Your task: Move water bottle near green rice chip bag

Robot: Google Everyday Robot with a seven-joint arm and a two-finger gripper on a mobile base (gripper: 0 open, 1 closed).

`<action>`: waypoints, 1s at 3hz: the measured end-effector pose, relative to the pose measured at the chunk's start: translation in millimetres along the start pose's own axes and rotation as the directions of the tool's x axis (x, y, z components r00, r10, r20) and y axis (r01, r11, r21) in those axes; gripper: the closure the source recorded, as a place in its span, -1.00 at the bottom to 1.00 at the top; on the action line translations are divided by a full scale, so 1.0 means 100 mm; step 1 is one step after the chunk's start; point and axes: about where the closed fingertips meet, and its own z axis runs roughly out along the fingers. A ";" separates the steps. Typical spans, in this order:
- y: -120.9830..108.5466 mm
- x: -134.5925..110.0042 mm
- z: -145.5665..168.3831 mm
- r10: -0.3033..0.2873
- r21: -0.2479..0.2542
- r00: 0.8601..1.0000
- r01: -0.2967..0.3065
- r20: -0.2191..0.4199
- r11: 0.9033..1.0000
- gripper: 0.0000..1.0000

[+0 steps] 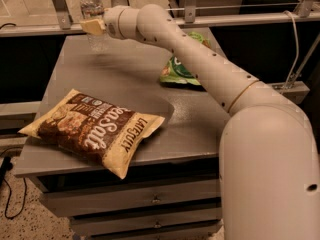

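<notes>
White-capped water bottle (91, 5) stands upright at the hand (94, 26), far left; green rice chip bag (179, 70) lies right.

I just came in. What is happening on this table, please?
A robot arm reaches across the grey table to its far left corner. There the gripper is at the water bottle, level with its middle. The bottle stands upright. The green chip bag lies on the far right side of the table, partly hidden behind the arm and well apart from the bottle. A larger brown chip bag lies at the front left edge.
</notes>
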 end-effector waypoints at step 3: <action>-0.03 -0.03 -0.62 0.023 0.051 0.999 -0.025 0.030 0.998 1.00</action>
